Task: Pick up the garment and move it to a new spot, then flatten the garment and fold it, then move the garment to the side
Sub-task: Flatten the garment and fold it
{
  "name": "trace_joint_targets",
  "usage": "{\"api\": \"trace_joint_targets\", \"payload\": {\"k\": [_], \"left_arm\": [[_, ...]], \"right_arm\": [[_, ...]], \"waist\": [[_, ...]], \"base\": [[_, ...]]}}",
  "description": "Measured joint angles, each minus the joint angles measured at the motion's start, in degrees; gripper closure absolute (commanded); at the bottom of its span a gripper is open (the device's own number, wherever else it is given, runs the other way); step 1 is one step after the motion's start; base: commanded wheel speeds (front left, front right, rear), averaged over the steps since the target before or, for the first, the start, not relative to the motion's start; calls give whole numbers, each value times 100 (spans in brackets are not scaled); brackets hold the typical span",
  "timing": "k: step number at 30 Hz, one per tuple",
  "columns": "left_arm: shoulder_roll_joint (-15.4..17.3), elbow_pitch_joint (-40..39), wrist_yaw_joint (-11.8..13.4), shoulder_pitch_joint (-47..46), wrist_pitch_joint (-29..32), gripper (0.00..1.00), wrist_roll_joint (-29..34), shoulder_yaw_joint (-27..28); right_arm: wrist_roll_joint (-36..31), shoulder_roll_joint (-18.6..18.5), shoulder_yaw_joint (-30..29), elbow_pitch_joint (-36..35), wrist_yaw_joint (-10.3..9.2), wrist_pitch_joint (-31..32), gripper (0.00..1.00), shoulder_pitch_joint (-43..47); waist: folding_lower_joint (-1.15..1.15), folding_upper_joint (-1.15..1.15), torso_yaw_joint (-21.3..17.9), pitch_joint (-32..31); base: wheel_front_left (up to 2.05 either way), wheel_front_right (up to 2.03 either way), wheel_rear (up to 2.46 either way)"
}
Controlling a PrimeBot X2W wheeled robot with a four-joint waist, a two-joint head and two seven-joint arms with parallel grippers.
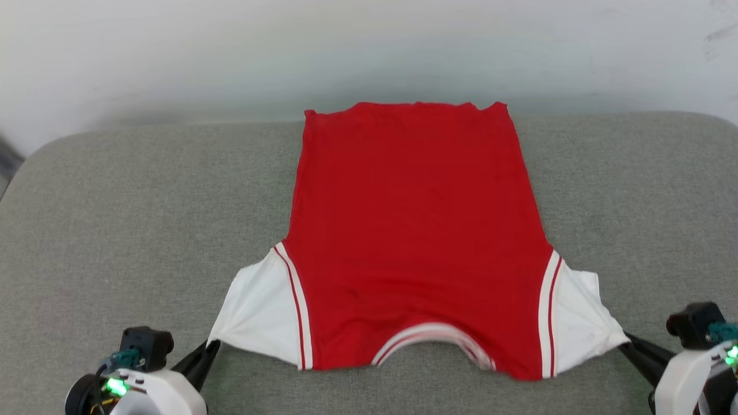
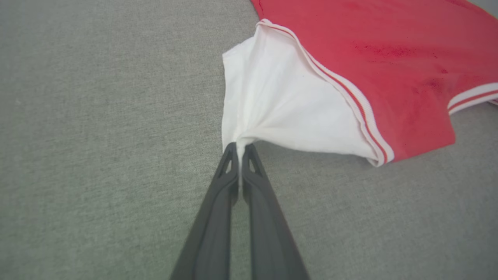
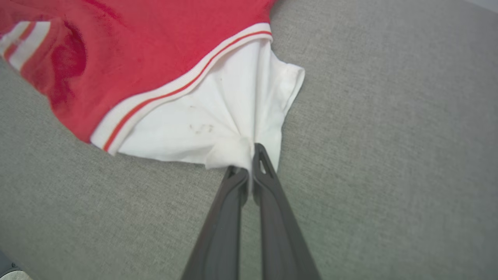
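Two white sleeve tips of the red jersey-knit T-shirt (image 1: 415,230), spread collar-near on the grey fabric table (image 1: 115,230), are pinched by the left hand (image 2: 240,147) and right hand (image 3: 251,155), presumably so wrinkles get pulled flat.

1. Bright, even, diffuse light; shadows faint and soft.
2. Head view crisp centrally, far wall (image 1: 369,46) hazy.
3. Wrist views bow at edges; garment (image 2: 389,58) slightly blurred, washed out.

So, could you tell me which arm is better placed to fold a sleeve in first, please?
Probably the left arm: its jaws pinch the white left sleeve drawn smooth to a point, while the right sleeve is bunched at its grip.
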Motion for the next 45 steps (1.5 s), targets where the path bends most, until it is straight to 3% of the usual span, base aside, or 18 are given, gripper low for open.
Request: {"api": "trace_joint_targets", "payload": {"k": [7,16,17,18,25,32,38,45], "left_arm": [[269,-563,339,1046,-12,100,-235,348],[431,-1283,683,1828,-16,100,-124,670],[427,-1338,711,1840,-16,100,-93,700],[428,-1395,726,1845,-15,100,-40,706],[346,-1746,817,1672,-15,100,325,829],[231,-2054,851,1311,-15,100,757,1021],[-2,-2216,844,1059,-16,100,1149,1134],[-235,-2357,803,760,-16,100,1562,1274]], "right_arm": [[-124,-135,-711,-243,1,45,100,1266],[-375,-244,-1592,-867,1,627,100,2301],[-385,-246,-1694,-960,1,755,58,2330],[-504,-254,-1804,-1078,1,808,0,2340],[-948,-635,-3121,-2003,0,1340,0,1837],[-1006,-845,-4265,-2761,1,2245,0,301],[-942,-842,-4053,-2643,0,3876,0,-1463],[-728,-404,-3750,-1549,-1,6434,0,-3176]], "waist": [[0,0,-54,-307],[0,0,27,-373],[1,0,41,-361],[0,0,54,-345],[1,0,167,-110],[2,0,389,407],[3,0,658,1063],[4,0,1040,1853]], "base": [[0,0,0],[0,0,0],[0,0,0],[0,0,0],[0,0,0],[0,0,0],[0,0,0],[0,0,0]]}}
